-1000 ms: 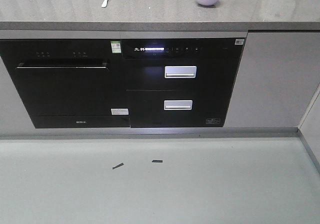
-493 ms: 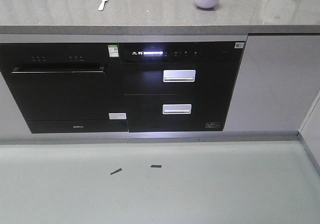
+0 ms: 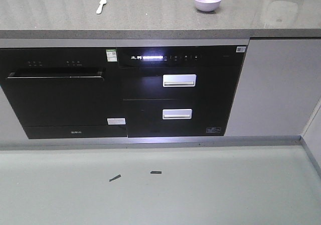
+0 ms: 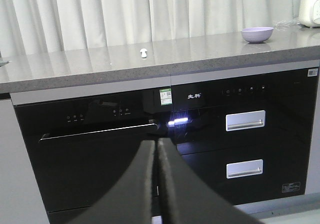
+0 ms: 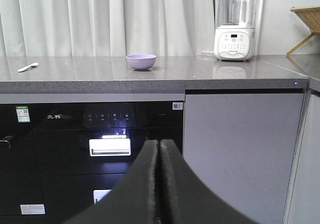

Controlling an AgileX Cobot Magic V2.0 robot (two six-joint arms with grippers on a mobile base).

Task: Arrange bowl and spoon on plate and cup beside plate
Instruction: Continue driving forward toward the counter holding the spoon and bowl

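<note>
Countertop (image 3: 150, 21) has slid lower in frame, likely mid-approach. Bowl (image 3: 207, 2) and spoon (image 3: 101, 5) sit well apart on it, untouched. Left gripper (image 4: 155, 143) and right gripper (image 5: 159, 143) both pinched closed, empty, probably tucked for travel.

White curtains (image 4: 125, 14) hang behind a grey speckled table (image 3: 150, 19). Under it sit black built-in appliances (image 3: 125, 92) and a grey cabinet door (image 5: 242, 154), above a pale grey floor (image 3: 150, 200).

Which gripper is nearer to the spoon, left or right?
Left. The left gripper faces the spoon almost straight ahead; from the right gripper it lies far left, past the bowl.
</note>
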